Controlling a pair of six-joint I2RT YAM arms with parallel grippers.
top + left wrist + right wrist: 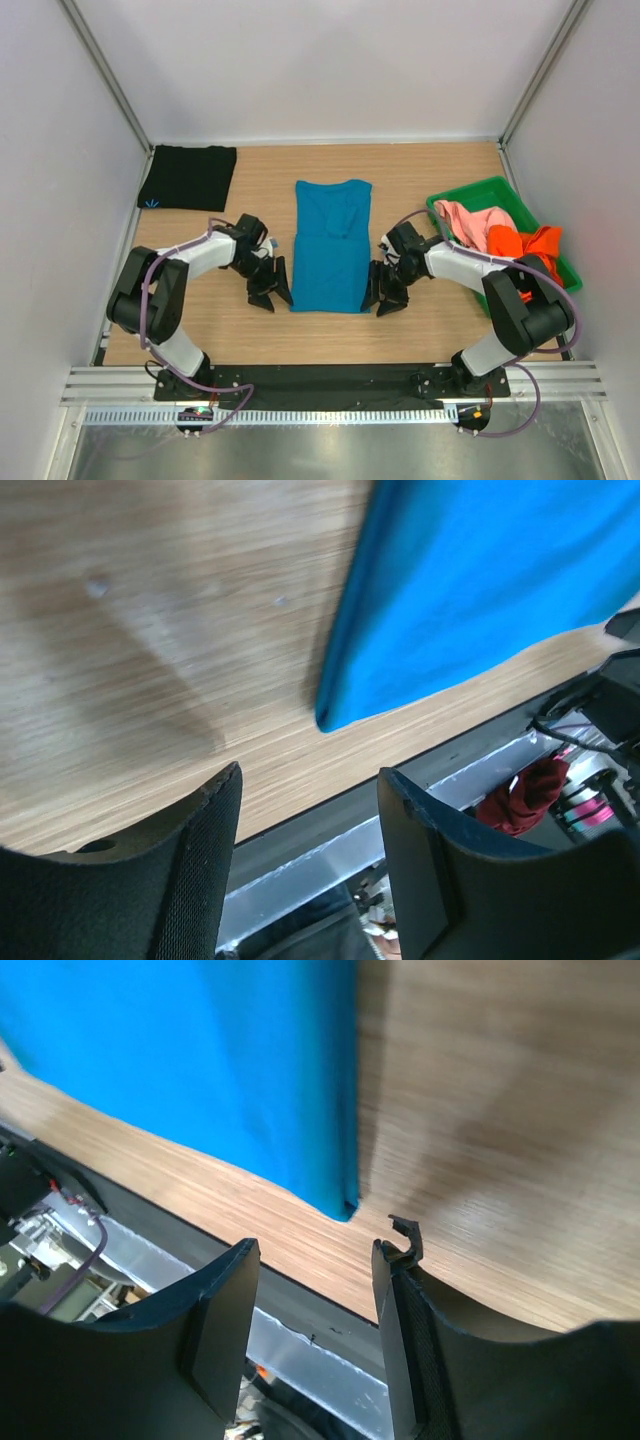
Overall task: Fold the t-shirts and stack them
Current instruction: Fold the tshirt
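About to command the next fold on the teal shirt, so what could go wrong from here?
1. The left gripper and right gripper stand open just off the near corners of the teal t-shirt; a pinch may miss, or take only the top layer and spoil the fold.
2. The orange t-shirt spills over the rim of the green tray close to the right arm, which might snag it.

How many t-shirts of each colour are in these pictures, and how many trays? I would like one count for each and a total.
Teal-blue t-shirt: 1
Black t-shirt: 1
Pink t-shirt: 1
Orange t-shirt: 1
Green tray: 1
Total: 5 things, 4 of them t-shirts
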